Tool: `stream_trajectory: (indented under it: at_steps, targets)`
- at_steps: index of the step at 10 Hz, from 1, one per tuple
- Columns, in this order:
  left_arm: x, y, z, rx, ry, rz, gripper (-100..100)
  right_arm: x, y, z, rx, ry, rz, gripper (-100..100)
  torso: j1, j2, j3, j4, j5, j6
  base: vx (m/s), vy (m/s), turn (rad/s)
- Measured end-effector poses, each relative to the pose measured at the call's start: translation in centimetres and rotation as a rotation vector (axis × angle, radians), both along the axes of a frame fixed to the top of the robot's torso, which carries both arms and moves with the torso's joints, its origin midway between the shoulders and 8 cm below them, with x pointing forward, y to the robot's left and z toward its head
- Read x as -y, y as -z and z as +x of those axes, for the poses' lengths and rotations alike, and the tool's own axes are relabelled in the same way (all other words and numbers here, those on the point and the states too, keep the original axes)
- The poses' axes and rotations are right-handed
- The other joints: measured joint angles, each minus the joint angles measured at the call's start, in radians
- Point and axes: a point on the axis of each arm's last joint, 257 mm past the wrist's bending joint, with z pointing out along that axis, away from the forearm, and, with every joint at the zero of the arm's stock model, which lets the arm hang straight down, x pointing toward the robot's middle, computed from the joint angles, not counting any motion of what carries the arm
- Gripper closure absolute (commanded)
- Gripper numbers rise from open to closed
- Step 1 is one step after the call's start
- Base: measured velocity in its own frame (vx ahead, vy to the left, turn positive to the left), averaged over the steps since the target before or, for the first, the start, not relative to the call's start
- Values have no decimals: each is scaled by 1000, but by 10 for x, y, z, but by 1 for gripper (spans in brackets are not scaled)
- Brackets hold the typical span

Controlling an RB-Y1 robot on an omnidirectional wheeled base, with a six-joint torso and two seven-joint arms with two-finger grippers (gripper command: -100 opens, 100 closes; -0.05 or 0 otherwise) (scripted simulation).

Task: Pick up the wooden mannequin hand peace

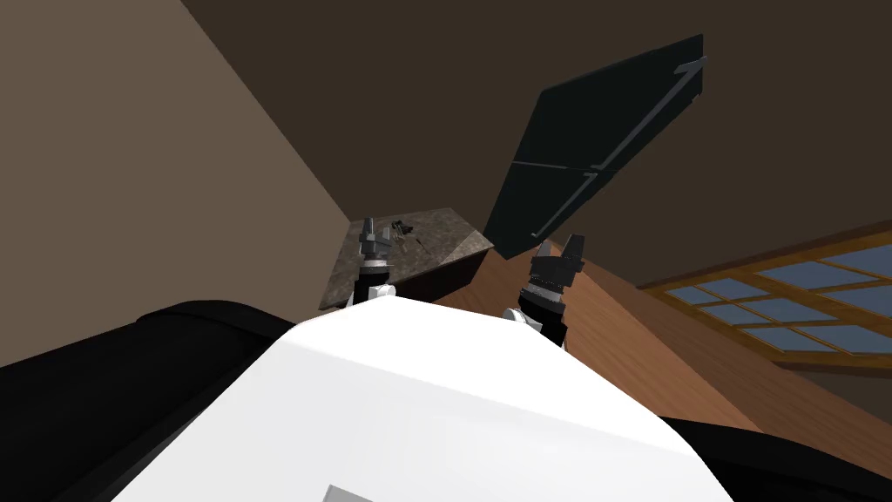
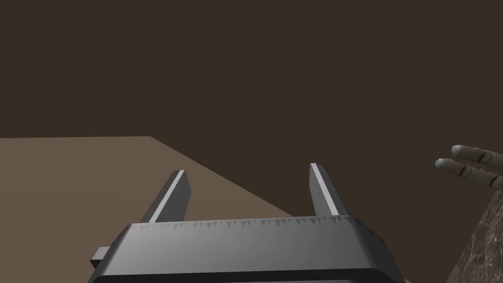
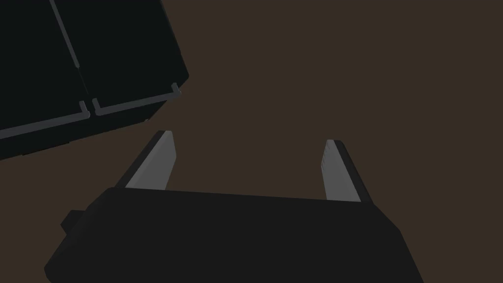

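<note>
Left wrist view: my left pincer (image 2: 248, 169) is wide open, and there is nothing between its two grey fingers (image 2: 172, 199). They point at the place where a light brown wall (image 2: 73, 186) meets a darker brown one. Off to the side, past one finger and well apart from it, I see the mannequin hand (image 2: 471, 167). Two of its long fingers stick out. They are pale greyish brown with dark lines at the joints. The rest of it is cut off at the edge. Under it is a corner of the bench (image 2: 484, 245), which has a brown, stony, speckled top.

In the head view, the left pincer hangs over the near part of that bench. The mannequin hand is a small dark shape on the bench top, near the pincer and a bit to its right. I cannot tell how it lies from here. The bench sits in the corner of the room, against the walls.

My right pincer (image 3: 249, 137) is wide open too and holds nothing. It is up over the wooden floor (image 1: 592, 349), well apart from the bench. It points at the dark brown wall. Beside it is a tall black cupboard (image 3: 98, 59) with two doors and thin grey handles. The cupboard is just right of the bench. Far to my right there is a window (image 1: 784, 296) with a brown frame and blue panes.
</note>
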Motion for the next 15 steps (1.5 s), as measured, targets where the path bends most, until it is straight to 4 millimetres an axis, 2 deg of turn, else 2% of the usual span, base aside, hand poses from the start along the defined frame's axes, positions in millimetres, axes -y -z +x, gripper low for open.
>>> stream_trajectory:
  at_steps: [2, 5, 9, 15]
  targets:
    - [3, 3, 8, -28, 26, 33, -100, 0, 0, 0, 0, 0, 0, 0, 1, 1, 0, 0, 0, 0, -18, 4, 107]
    - [3, 16, 36, -96, 63, 70, -100, 0, 0, 0, 0, 0, 0, 0, 1, 1, 1, 0, 0, 0, -27, 7, 142]
    - [-1, 28, 62, -168, 76, 75, -100, 0, 0, 0, 0, 0, 0, 0, 0, 1, 1, 0, 0, 0, -20, 5, 118]
    - [-16, 42, 105, -270, 79, 56, -100, 0, 0, 0, 0, 0, 0, 0, 1, 2, 1, 0, 0, 0, -25, 9, 147]
